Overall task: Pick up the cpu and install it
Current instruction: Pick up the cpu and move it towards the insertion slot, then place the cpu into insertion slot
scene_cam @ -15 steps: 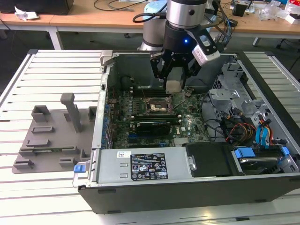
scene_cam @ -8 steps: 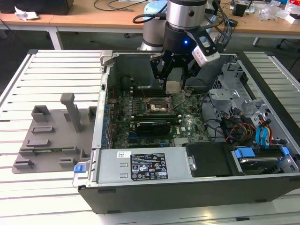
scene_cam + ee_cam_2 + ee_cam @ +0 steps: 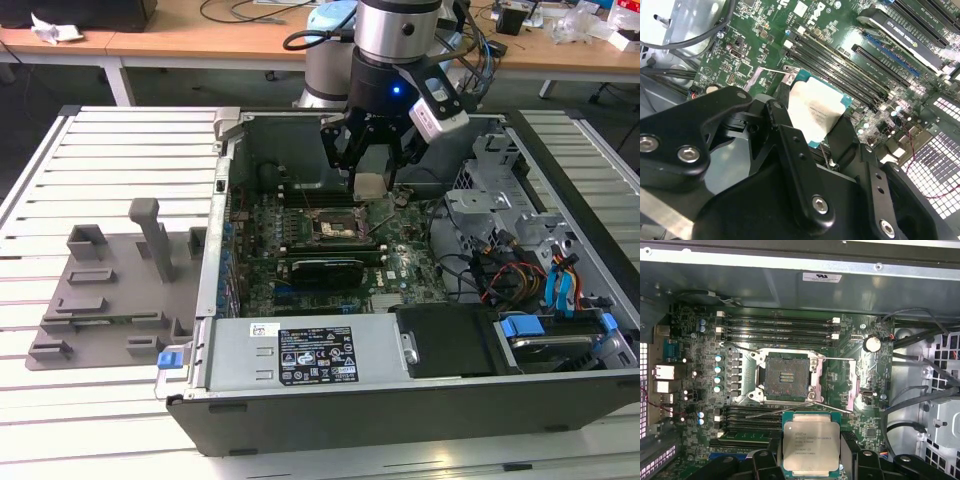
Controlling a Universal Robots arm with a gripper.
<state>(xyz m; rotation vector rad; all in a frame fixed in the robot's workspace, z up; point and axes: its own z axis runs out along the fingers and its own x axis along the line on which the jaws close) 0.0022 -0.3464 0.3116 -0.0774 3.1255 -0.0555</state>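
Observation:
The cpu (image 3: 371,185) is a small square chip with a pale silver top, held flat between my gripper's (image 3: 372,178) black fingers, which are shut on its edges. It hangs above the green motherboard inside the open computer case (image 3: 400,415). In the first wrist view the cpu (image 3: 808,442) sits beside the square socket (image 3: 786,377), not over it. The socket's dark contact field is bare and its metal levers are swung out. In the second wrist view the cpu (image 3: 817,112) shows between the two fingers (image 3: 785,127), above the memory slots.
A long black graphics card (image 3: 325,268) lies just in front of the socket (image 3: 330,222). Memory slots (image 3: 777,325) flank the socket. Drive cage and cables (image 3: 520,260) fill the exterior view's right. A grey fixture (image 3: 110,280) stands on the slatted table to the left.

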